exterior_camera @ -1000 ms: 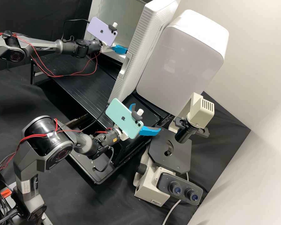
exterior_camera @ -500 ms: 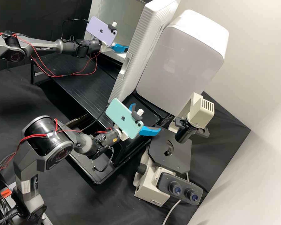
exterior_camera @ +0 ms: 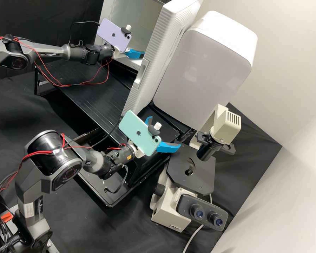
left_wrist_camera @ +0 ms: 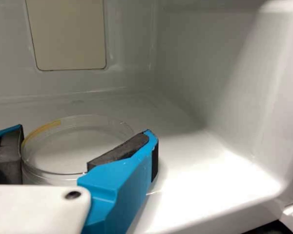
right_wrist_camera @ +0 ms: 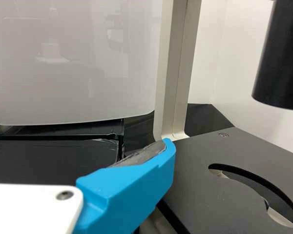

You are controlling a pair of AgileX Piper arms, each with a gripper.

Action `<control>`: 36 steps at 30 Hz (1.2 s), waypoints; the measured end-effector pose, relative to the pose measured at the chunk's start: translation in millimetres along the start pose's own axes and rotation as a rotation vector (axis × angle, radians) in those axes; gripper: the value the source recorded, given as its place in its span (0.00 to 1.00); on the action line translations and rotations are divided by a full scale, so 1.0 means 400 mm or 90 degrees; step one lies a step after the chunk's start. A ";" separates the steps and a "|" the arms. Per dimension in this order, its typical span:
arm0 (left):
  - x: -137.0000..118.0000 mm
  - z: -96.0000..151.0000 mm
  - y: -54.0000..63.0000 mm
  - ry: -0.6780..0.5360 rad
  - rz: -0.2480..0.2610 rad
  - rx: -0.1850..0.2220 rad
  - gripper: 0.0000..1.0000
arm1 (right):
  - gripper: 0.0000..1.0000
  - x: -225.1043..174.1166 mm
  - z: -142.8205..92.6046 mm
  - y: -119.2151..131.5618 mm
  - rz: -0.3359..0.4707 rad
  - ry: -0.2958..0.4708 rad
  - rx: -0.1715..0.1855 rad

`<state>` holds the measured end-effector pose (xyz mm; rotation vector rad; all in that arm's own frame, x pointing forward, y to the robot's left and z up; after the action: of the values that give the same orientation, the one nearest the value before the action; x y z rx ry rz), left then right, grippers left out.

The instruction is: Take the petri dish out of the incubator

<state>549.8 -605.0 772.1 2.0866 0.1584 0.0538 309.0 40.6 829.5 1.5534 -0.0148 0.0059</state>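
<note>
Blue left jaws clamped on petri dish (left_wrist_camera: 63, 146) rim, dish on white incubator (left_wrist_camera: 210, 97) floor.

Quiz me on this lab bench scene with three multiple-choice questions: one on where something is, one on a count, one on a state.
1. Where is the petri dish?
A. On the black bench
B. On the floor of the incubator
C. On a shelf above the arms

2. How many eyepieces does the microscope have?
A. One
B. Two
C. Four

3. The incubator is:
A. Open
B. Shut
C. Tipped over

Answers: 1 B, the petri dish lies on the white inner floor at the left hand; 2 B, a pair shows at its front; 3 A, the left hand is inside it.
</note>
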 end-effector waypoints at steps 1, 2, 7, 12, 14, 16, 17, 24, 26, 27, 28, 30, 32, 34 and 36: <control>-0.002 0.000 -0.004 -0.004 -0.002 0.003 0.00 | 1.00 0.000 0.000 0.000 0.000 0.000 0.000; -0.007 -0.001 -0.003 -0.007 -0.002 0.003 0.00 | 1.00 0.000 0.000 0.000 0.000 0.000 0.000; -0.035 -0.009 -0.002 -0.020 0.008 0.008 0.00 | 1.00 0.000 0.000 0.000 0.000 0.000 0.000; -0.072 -0.021 -0.014 -0.044 0.015 0.009 0.00 | 1.00 0.000 0.000 0.000 0.000 0.000 0.000; -0.084 -0.025 -0.024 -0.055 0.012 0.009 0.00 | 1.00 0.000 0.000 0.000 0.000 0.000 0.000; -0.097 -0.027 -0.026 -0.070 0.014 0.016 0.00 | 1.00 0.000 0.000 0.000 0.000 0.000 0.000; -0.105 -0.027 -0.023 -0.076 0.015 0.015 0.00 | 1.00 0.000 0.000 0.000 0.000 0.000 0.000; -0.155 -0.034 -0.033 -0.120 0.003 0.011 0.00 | 1.00 0.000 0.000 0.000 0.000 0.000 0.000; -0.167 -0.033 -0.024 -0.128 0.004 0.009 0.00 | 1.00 0.000 0.000 0.000 0.000 0.000 0.000; -0.173 -0.034 -0.021 -0.132 0.004 0.005 0.00 | 1.00 0.000 0.000 0.000 0.000 0.000 0.000; -0.179 -0.033 -0.016 -0.136 0.005 0.006 0.00 | 1.00 0.000 0.000 0.000 0.000 0.000 0.000; -0.190 -0.034 -0.010 -0.143 0.007 0.004 0.00 | 1.00 0.000 0.000 0.000 0.000 0.000 0.000; -0.202 -0.034 -0.003 -0.151 0.008 0.003 0.00 | 1.00 0.000 0.000 0.000 0.000 0.000 0.000; -0.213 -0.035 0.000 -0.157 0.007 0.003 0.00 | 1.00 0.000 0.000 0.000 0.000 0.000 0.000; -0.223 -0.036 0.006 -0.162 0.008 -0.002 0.00 | 1.00 0.000 0.000 0.000 0.000 0.000 0.000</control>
<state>460.2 -605.9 783.5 2.0713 -0.0091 -0.2042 309.0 40.6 829.5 1.5534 -0.0148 0.0059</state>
